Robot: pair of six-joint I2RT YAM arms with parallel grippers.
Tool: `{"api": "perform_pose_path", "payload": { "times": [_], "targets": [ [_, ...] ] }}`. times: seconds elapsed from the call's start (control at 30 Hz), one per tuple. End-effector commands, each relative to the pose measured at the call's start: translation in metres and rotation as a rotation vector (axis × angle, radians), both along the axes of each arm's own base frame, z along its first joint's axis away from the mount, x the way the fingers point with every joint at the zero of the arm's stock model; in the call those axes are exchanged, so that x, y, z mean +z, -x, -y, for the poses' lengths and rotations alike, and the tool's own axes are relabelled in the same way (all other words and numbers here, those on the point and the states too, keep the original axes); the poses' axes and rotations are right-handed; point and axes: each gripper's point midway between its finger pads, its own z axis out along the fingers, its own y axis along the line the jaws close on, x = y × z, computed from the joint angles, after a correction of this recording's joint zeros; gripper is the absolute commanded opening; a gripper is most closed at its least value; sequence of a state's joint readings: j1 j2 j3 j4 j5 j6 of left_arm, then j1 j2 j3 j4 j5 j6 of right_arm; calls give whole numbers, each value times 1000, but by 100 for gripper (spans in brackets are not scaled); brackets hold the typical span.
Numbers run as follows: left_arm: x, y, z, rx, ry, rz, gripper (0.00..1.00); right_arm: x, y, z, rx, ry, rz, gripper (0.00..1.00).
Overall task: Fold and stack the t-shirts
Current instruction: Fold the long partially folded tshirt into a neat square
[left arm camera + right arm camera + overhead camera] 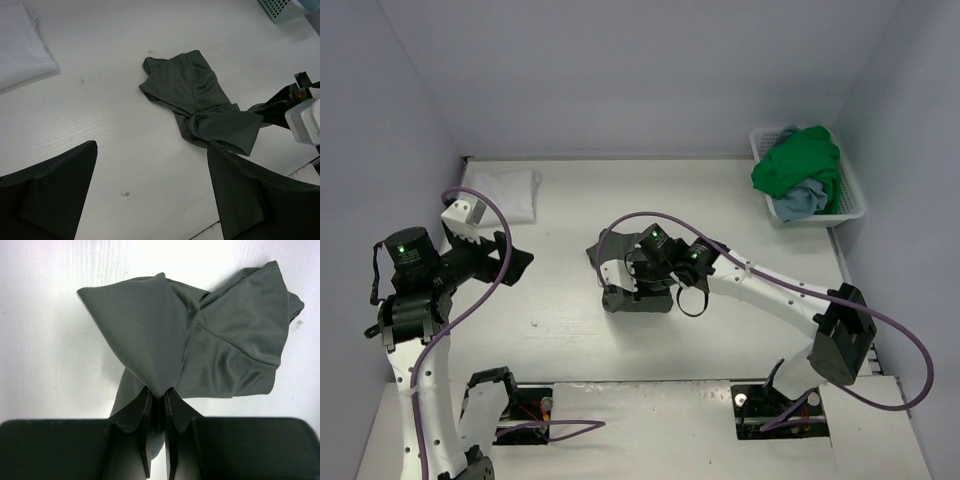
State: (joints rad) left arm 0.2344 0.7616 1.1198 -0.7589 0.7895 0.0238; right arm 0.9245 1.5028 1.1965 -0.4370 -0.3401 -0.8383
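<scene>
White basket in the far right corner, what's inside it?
The basket holds a bright green t-shirt heaped on top, with a light blue t-shirt poking out beneath it. Anything deeper, and the basket's floor, is covered by them.

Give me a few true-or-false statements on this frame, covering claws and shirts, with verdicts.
1. The right claw is shut on the olive-grey shirt. True.
2. The left claw grips the white shirt. False: it is open and empty; the white shirt lies folded at the table's far left.
3. The green shirt sits in the basket. True.
4. The light blue shirt lies flat on the table. False: it is in the basket, partly under the green shirt.
</scene>
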Motion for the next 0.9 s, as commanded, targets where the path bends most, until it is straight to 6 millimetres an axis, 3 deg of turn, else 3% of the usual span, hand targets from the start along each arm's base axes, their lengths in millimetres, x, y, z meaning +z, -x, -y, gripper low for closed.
{"api": "perform_pose_path", "payload": {
  "times": [0.0,0.33,0.53,0.67,0.87],
  "targets": [
    [19,-3,2,-18,3,68,85,13,-21,-11,14,-59,8,3],
    [17,-5,0,-12,2,66,85,25,-82,-20,-7,-124,17,4],
    [18,-6,0,-13,6,63,85,16,-115,-25,-22,-126,11,4],
    [16,-7,-1,-12,8,59,85,5,-128,-29,-24,-121,-5,4],
    [10,-8,10,-85,48,44,85,18,-134,-30,-29,-153,6,4]
  ]
}}
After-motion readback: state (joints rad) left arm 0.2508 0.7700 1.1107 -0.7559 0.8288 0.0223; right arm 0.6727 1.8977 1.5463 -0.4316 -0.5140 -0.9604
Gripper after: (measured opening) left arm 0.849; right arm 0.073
